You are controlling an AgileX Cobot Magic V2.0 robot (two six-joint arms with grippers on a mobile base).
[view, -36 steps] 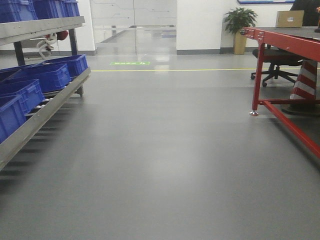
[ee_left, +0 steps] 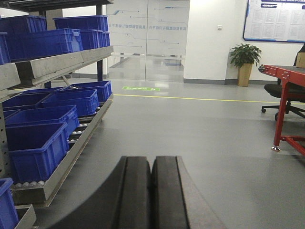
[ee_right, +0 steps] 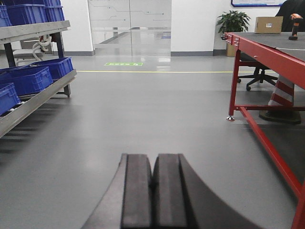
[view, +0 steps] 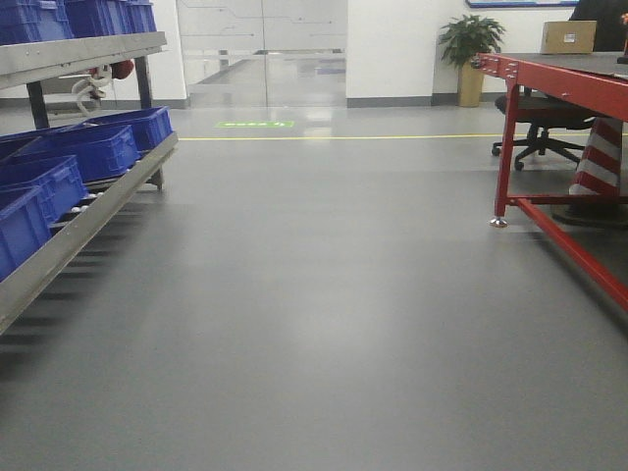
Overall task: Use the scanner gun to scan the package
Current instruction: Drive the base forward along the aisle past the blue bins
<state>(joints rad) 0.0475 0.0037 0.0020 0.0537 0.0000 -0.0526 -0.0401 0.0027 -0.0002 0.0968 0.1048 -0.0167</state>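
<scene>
A brown cardboard package (view: 568,37) sits at the far end of the red table (view: 559,78); it also shows in the right wrist view (ee_right: 268,25). A small orange and dark object (ee_right: 296,24), perhaps the scanner gun, stands on the table right of the package. My left gripper (ee_left: 151,160) is shut and empty, pointing across the floor beside the rack. My right gripper (ee_right: 152,157) is shut and empty, pointing down the aisle. Neither gripper shows in the front view.
A grey rack (view: 88,211) with several blue bins (view: 93,152) runs along the left. The red table's legs and low crossbar (view: 574,245) stand at the right. A black office chair (view: 540,123), a striped cone (view: 597,162) and a potted plant (view: 469,44) stand beyond.
</scene>
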